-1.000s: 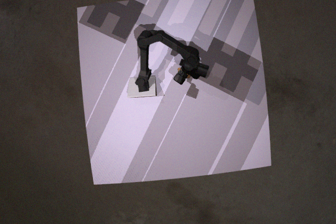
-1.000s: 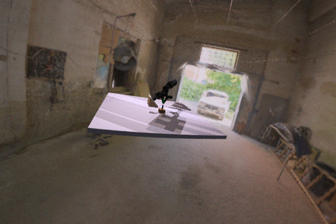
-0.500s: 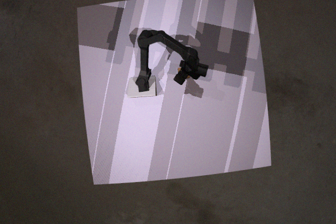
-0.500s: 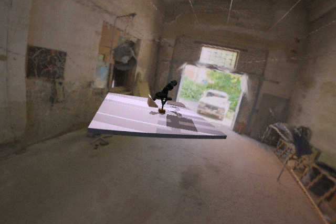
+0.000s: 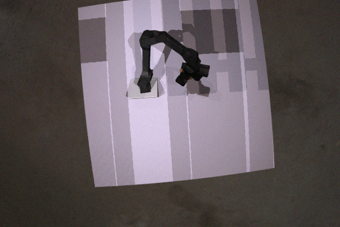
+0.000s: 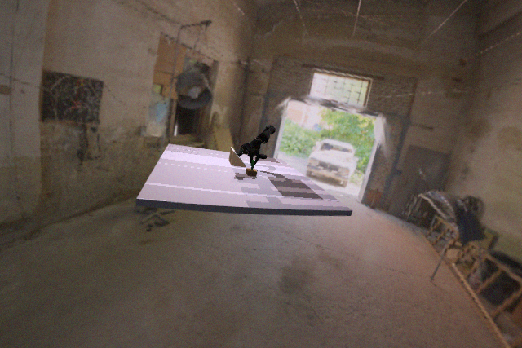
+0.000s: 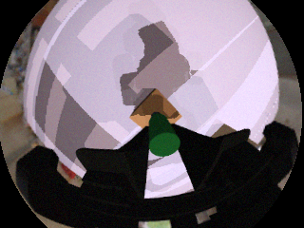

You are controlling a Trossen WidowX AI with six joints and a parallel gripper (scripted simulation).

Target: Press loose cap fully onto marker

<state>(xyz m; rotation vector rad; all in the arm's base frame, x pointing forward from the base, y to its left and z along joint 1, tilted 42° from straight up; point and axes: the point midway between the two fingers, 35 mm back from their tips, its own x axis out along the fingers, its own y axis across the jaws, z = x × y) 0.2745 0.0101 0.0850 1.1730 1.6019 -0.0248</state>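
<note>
Holding one green cap [image 6: 253, 162] [image 7: 164, 142], the one pincer [image 5: 182, 75] [image 6: 254, 161] [image 7: 160, 128] is closed on it, its two fingers partly apart. The cap is above one orange holder block [image 6: 251, 172] [image 7: 156, 106], which stands on one surface [image 5: 214, 136] [image 6: 189, 192] [image 7: 218, 43]. Whether the cap touches the marker, I cannot tell.

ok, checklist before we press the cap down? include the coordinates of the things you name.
- Fingers shut on the green cap [image 7: 164, 142]: ok
- Cap over the holder block [image 5: 181, 69] [image 6: 251, 172] [image 7: 146, 117], not off to one side: ok
- Block resting on the table [image 5: 148, 150] [image 6: 189, 192] [image 7: 223, 43]: ok
- Cap seated fully on the marker: cannot tell, cap and fingers hide the join
- Arm [image 5: 175, 45] [image 6: 263, 135] moved away: not ok, it is at the block
</note>
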